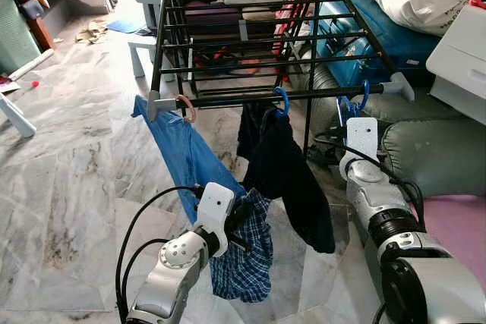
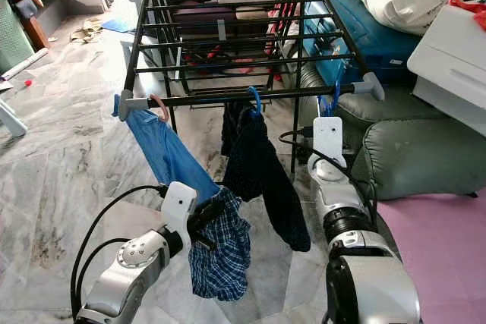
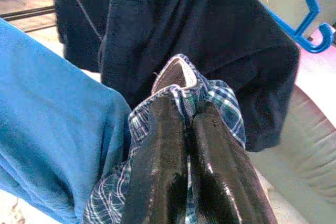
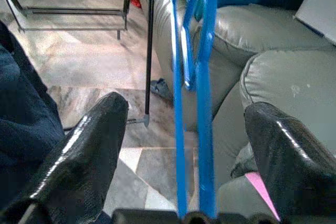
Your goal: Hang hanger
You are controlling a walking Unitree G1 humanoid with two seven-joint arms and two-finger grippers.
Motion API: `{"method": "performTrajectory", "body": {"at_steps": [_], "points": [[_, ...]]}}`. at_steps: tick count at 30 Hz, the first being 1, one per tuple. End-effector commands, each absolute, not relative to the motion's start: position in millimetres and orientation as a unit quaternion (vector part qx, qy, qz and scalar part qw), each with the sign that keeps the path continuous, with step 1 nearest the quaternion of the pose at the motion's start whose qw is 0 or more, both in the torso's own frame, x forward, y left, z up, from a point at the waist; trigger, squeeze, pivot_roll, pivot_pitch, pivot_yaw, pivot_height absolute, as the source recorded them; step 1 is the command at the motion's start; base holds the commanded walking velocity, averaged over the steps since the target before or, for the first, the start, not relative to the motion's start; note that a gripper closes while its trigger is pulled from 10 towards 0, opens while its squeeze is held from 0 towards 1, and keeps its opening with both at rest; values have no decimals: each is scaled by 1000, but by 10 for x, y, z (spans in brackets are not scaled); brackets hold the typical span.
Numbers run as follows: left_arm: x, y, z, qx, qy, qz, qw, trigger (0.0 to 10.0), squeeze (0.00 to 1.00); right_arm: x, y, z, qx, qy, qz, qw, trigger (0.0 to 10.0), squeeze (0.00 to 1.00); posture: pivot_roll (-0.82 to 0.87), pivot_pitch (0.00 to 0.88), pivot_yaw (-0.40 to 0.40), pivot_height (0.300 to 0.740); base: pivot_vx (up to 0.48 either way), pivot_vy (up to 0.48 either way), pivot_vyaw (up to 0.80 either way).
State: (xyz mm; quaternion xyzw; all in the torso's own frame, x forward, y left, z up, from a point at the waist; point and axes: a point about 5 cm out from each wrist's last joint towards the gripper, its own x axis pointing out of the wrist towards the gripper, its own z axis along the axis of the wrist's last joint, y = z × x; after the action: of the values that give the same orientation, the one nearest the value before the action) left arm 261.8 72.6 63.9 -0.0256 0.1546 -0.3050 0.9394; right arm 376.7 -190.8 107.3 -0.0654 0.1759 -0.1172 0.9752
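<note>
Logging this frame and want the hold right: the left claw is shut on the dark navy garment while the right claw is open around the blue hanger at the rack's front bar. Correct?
Not quite. The left claw is shut on the plaid shorts, not the dark navy garment; the left wrist view shows checked cloth pinched between its fingers. The rest stands: the right claw is open around the blue hanger at the rack's front bar.

Left claw pinched closed, right claw raised, fingers spread
</note>
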Motion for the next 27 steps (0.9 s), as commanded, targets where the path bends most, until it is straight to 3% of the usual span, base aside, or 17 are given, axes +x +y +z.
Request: {"method": "performTrajectory", "body": {"at_steps": [1,2,4,6,18,27], "points": [[2634,721,651,-19,155,-307,939,10000,0,3776,-1946,1083,-60,186,-129,972,824,0,-7,57,3,740,0,0,0],[2634,720,650,-18,156,-307,939,10000,0,3771,-1966,1071,-59,190,-133,971,2157,0,-7,57,3,740,0,0,0],[2632,719,648,-18,156,-308,938,10000,0,3772,-1970,1070,-58,191,-133,971,2627,0,-7,57,3,740,0,0,0],[2635,714,643,-17,157,-308,938,10000,0,3773,-1985,1069,-58,193,-135,970,0,0,-8,54,3,740,0,0,0],[2628,710,631,-15,161,-308,937,10000,0,3761,-1985,1028,-38,204,-130,970,0,0,-9,55,2,740,0,0,0],[2624,705,618,-11,163,-310,937,10000,0,3757,-2029,1027,-51,207,-132,968,784,0,-11,55,2,740,0,0,0]]}}
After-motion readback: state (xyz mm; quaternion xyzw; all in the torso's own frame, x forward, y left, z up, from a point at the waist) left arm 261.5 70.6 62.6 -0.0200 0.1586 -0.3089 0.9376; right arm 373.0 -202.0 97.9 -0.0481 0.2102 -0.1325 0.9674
